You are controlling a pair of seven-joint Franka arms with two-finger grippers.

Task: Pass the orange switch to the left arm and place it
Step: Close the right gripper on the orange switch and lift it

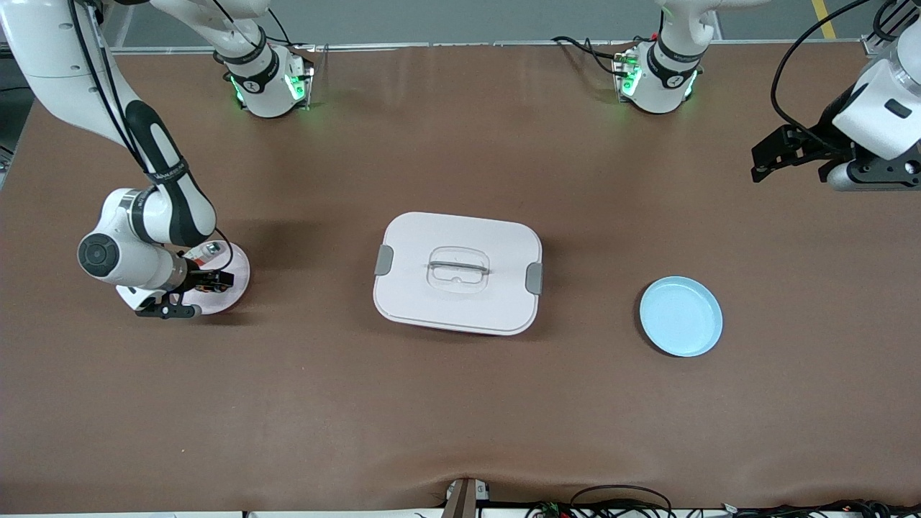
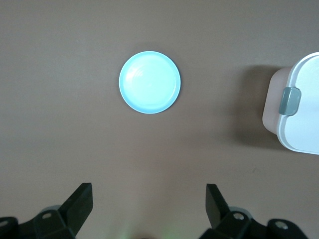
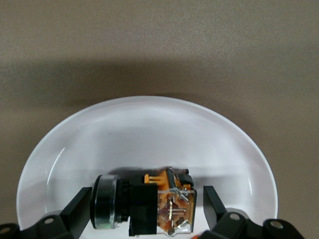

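Orange switch (image 3: 144, 204) lies sideways on the pink plate (image 3: 149, 129), lengthwise between the right gripper's (image 3: 144, 211) still-parted fingers, while the open left gripper (image 2: 149, 206) waits well away.

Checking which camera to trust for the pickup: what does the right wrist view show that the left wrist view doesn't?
Only the right wrist view: the orange switch lying on the pink plate, between the right gripper's open fingers. Only the left wrist view: the blue plate, a clipped end of the box, and the open left gripper holding nothing. Both share the brown table.
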